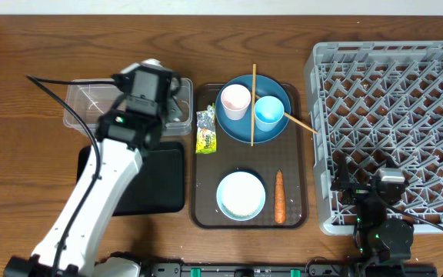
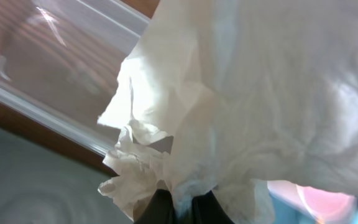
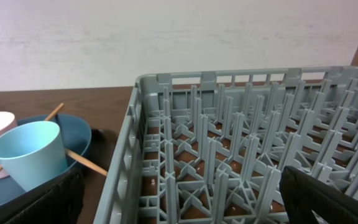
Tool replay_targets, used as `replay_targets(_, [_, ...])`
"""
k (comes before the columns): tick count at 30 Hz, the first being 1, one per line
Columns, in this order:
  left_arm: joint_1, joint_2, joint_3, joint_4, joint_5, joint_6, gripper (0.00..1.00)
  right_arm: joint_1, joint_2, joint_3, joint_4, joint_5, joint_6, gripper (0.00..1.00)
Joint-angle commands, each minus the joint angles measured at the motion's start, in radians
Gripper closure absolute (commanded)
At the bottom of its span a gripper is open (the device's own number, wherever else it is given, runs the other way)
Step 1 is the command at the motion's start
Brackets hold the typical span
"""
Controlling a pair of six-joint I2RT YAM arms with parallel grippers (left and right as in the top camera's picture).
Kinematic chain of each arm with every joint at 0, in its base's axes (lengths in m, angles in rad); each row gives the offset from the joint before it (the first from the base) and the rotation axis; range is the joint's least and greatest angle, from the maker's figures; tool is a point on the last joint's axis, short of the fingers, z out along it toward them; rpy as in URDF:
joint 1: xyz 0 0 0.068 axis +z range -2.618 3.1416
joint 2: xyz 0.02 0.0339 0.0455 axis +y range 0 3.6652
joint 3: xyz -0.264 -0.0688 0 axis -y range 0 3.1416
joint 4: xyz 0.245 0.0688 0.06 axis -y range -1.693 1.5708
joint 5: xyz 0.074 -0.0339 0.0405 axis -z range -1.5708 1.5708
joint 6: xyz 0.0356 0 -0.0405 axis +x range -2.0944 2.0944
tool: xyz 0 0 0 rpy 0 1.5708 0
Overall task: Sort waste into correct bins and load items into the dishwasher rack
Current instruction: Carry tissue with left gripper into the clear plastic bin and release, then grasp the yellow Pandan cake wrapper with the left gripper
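Observation:
My left gripper [image 2: 182, 208] is shut on the crumpled white tissue [image 2: 247, 93], which fills the left wrist view. In the overhead view it hangs at the right end of the clear tub [image 1: 83, 108], behind the black tray [image 1: 160, 181]. The yellow wrapper [image 1: 205, 135], the blue plate [image 1: 279, 127] with the pink cup [image 1: 234, 101], the light blue cup [image 1: 268, 112] and the chopsticks [image 1: 253, 115], the pale blue bowl [image 1: 241, 195] and the carrot [image 1: 279, 196] lie on the brown serving tray. My right gripper [image 3: 185, 205] is open and empty over the front left corner of the grey rack [image 1: 406, 92].
The brown serving tray [image 1: 300, 165] sits between the bins and the rack. The bowl's inside looks white; single rice grains cannot be made out. The right wrist view shows the rack wall [image 3: 123, 155] close to the light blue cup [image 3: 30, 152].

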Motion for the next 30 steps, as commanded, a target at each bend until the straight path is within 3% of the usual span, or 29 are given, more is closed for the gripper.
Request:
replay_targets(1, [0.071,0.081,-0.004,0.023,-0.031,0.036,0.94,-0.006,-0.005,-0.003,-0.001,0.0,-0.005,0.01])
replay_targets(6, [0.145,0.183,-0.004,0.039,-0.03,0.036,0.93,-0.006,-0.005,-0.003,-0.001,0.0,-0.005,0.01])
replay_targets(8, [0.159,0.208,-0.004,0.04,-0.03,0.037,0.83,-0.006,-0.005,-0.003,-0.001,0.0,-0.005,0.01])
replay_targets(11, [0.171,0.214,-0.002,0.061,-0.018,0.093,0.31,-0.006,-0.005,-0.003,-0.001,0.0,-0.005,0.01])
replay_targets(12, [0.172,0.206,0.003,0.065,-0.018,0.124,0.18,-0.006,-0.005,-0.003,-0.001,0.0,-0.005,0.01])
replay_targets(14, [0.172,0.186,0.026,0.064,-0.018,0.173,0.08,-0.006,-0.005,-0.003,-0.001,0.0,-0.005,0.01])
replay_targets(21, [0.168,0.041,0.043,0.022,0.039,0.212,0.04,-0.006,-0.005,-0.003,-0.001,0.0,-0.005,0.01])
replay_targets(26, [0.092,-0.082,0.043,-0.111,0.219,0.223,0.14,-0.006,-0.005,-0.003,-0.001,0.0,-0.005,0.01])
replay_targets(30, [-0.059,-0.106,0.042,-0.19,0.24,0.237,0.19,-0.006,-0.005,-0.003,-0.001,0.0,-0.005,0.01])
